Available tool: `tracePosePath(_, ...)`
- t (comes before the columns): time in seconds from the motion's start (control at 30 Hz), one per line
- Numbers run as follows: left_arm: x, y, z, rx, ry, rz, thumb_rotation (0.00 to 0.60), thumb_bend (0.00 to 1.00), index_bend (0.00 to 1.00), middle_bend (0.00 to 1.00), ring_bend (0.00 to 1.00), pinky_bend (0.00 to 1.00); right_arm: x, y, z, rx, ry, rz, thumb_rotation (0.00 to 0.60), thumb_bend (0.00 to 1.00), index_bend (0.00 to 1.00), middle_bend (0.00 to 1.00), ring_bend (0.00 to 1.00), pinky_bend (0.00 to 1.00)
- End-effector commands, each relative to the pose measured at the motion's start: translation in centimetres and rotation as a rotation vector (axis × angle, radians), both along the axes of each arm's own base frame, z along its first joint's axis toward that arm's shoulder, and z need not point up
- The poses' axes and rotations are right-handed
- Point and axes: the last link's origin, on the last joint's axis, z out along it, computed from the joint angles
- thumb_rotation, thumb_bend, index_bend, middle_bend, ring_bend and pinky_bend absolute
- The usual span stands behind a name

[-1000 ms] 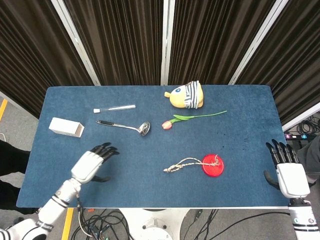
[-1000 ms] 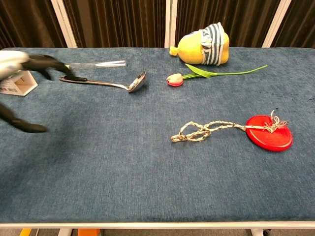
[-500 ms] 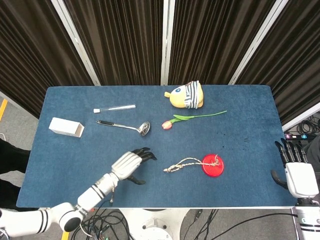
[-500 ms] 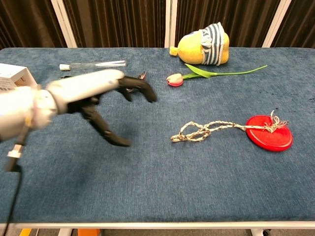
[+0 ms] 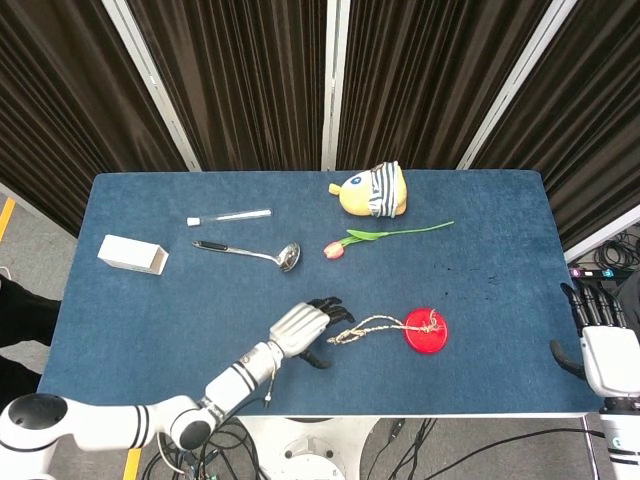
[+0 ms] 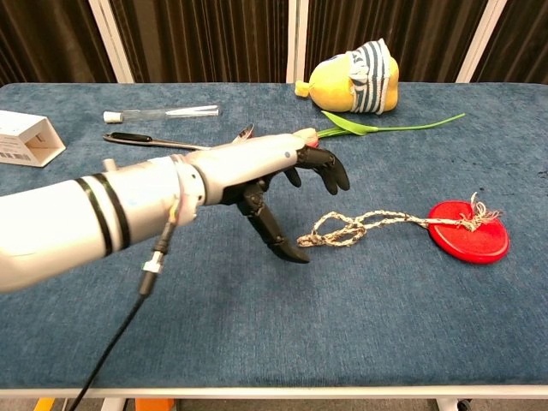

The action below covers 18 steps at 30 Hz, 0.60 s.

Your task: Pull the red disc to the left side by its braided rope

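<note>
Blue felt table [image 5: 150, 310]; left hand [image 6: 282, 175] spread beside knotted braided rope [image 6: 360, 226], flat red disc [image 6: 467, 231].

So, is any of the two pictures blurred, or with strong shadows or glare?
Head view: sharp and evenly lit, with only a faint shadow beneath the left hand beside the braided rope. Chest view: the rope and red disc are crisp, the left forearm close to the lens looks large and slightly soft, and the ladle bowl is mostly hidden behind it.
</note>
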Motion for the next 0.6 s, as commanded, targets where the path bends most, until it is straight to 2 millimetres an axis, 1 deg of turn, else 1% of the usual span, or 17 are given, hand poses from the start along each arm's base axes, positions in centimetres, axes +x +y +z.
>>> tracePosePath(0.03,0.9,0.4,-0.8,0.021,0.012,0.012,0.6,0.0,0.26,0.27,0.13,0.23,-0.1,0.0,0.0,0.0,-0.004,-0.002,0.6,0.22,0.0,0.0,0.0,0.0)
tracePosePath(0.13,1.5,0.6,-1.3,0.021,0.025,0.024,0.6,0.0,0.27,0.29,0.15,0.25,-0.3,0.0,0.0,-0.001,-0.008,-0.004,0.6,0.22,0.0,0.0,0.0,0.0)
tracePosePath(0.3,2.3,0.9,-2.0,0.037,0.059,0.029,0.6,0.07,0.29,0.34,0.18,0.29,-0.7,0.0,0.1,-0.004,-0.014,-0.01,0.6,0.22,0.0,0.0,0.0,0.0)
tracePosePath(0.6,3.4,1.4,-3.0,0.055,0.088,0.066,0.6,0.14,0.31,0.4,0.21,0.33,-1.3,0.1,0.4,-0.011,-0.02,-0.024,0.6,0.22,0.0,0.0,0.0,0.0)
